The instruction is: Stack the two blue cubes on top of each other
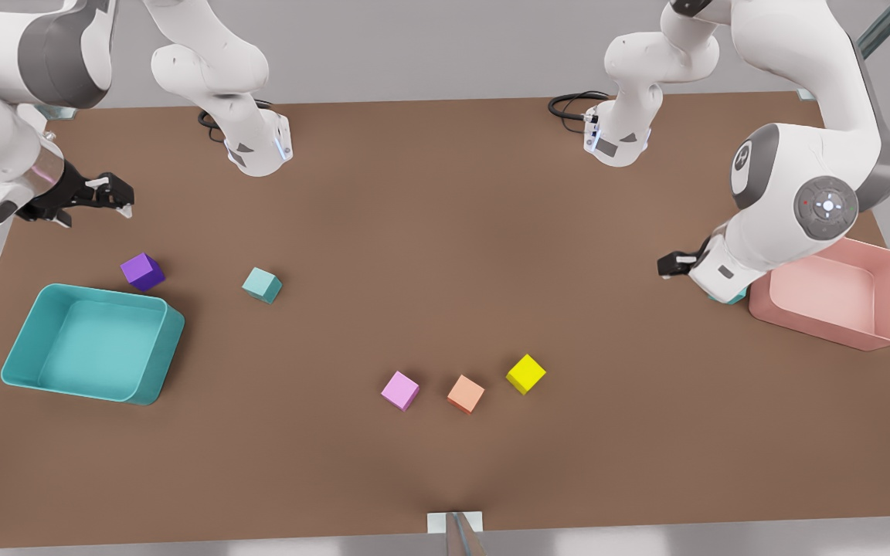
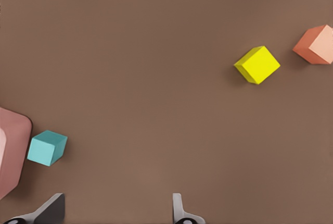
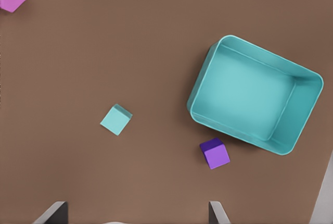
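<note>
Tabletop (image 1: 445,232): brown, plain; grey floor beyond.
Left gripper (image 2: 112,211): front view's right, jaws apart, near blue cube (image 2: 47,148).
Right gripper (image 3: 138,213): upper left, jaws apart, behind and left of second blue cube (image 3: 116,119).

No text, label, brand or number can be read on the cubes, the bins, the table or the arms; the markings on the arm joints are illegible.
</note>
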Robot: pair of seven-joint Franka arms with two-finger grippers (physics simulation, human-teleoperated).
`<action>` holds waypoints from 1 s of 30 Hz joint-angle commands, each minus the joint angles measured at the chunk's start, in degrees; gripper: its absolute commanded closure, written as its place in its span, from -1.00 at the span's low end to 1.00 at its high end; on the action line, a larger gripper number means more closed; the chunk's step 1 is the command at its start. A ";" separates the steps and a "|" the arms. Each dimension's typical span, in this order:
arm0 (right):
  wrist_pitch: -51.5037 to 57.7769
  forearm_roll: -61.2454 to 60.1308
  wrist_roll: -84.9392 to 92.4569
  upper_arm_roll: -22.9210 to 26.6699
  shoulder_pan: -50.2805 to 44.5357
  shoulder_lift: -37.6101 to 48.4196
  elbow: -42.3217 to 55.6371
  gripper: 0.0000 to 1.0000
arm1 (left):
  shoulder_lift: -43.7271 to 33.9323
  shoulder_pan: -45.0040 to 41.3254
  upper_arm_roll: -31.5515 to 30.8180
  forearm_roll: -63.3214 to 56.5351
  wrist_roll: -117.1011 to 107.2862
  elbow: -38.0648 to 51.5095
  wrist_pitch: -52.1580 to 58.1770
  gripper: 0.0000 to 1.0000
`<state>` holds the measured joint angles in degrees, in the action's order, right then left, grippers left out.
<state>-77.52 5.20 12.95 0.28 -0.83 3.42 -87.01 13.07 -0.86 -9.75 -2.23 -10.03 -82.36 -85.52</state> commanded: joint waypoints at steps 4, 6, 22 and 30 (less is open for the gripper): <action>-0.53 -0.02 3.57 -0.02 0.31 -3.76 -0.88 -1.00 | -0.06 0.07 0.00 -0.06 -3.94 0.00 -2.19 -1.00; -1.05 -0.28 -5.04 -0.02 -0.31 -12.47 -1.49 -1.00 | 0.46 0.07 0.00 -0.06 -3.94 -0.08 -2.19 -1.00; -44.72 -6.79 -40.28 1.04 -4.26 -14.50 -36.47 -1.00 | 1.61 0.42 0.00 -0.06 -4.03 -0.17 1.32 -1.00; -61.26 -8.37 -50.48 0.86 -5.14 -14.14 -47.82 -1.00 | 1.61 0.42 0.00 -0.23 -4.03 -0.17 2.20 -1.00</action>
<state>-129.84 -2.52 -16.42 1.16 -5.93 -10.52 -134.54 14.74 -0.44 -9.73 -2.39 -13.29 -82.59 -83.84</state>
